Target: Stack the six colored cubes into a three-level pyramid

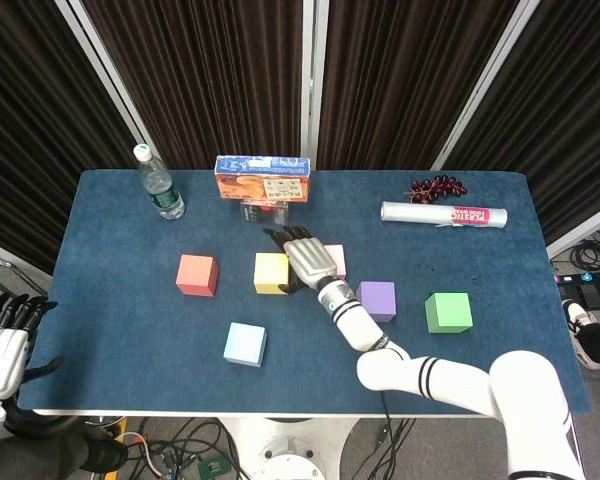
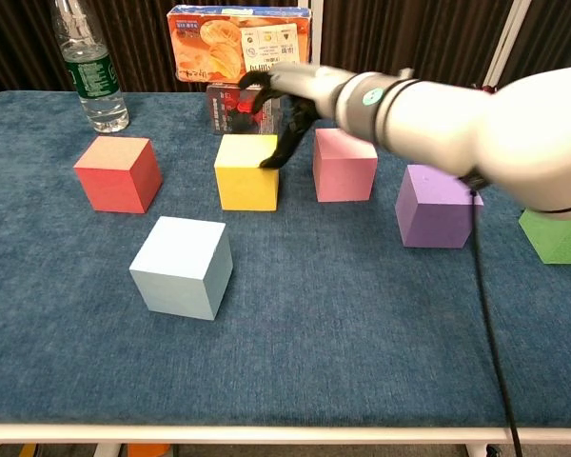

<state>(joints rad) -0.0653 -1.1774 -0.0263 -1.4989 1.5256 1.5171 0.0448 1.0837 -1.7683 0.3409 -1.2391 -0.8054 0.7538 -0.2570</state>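
Note:
Six cubes lie apart on the blue table [image 1: 130,330]. In a rough row sit the red cube [image 1: 196,275] [image 2: 119,173], yellow cube [image 1: 270,273] [image 2: 246,176] and pink cube [image 1: 337,263] [image 2: 344,167], with the purple cube [image 1: 377,300] [image 2: 436,208] and green cube [image 1: 448,312] [image 2: 557,221] further right. The light blue cube [image 1: 245,344] [image 2: 183,267] is nearest the front. My right hand [image 1: 307,258] [image 2: 300,95] hovers over the gap between yellow and pink, fingers apart and curved down, tips at the yellow cube's upper right edge. My left hand [image 1: 0,345] hangs open off the table's left front corner.
At the back stand a water bottle [image 1: 158,183] [image 2: 86,67] and a snack box [image 1: 263,179] [image 2: 240,43], with a small dark box [image 2: 238,107] in front of it. A wrapped roll [image 1: 443,214] and dark grapes [image 1: 437,187] lie at the back right.

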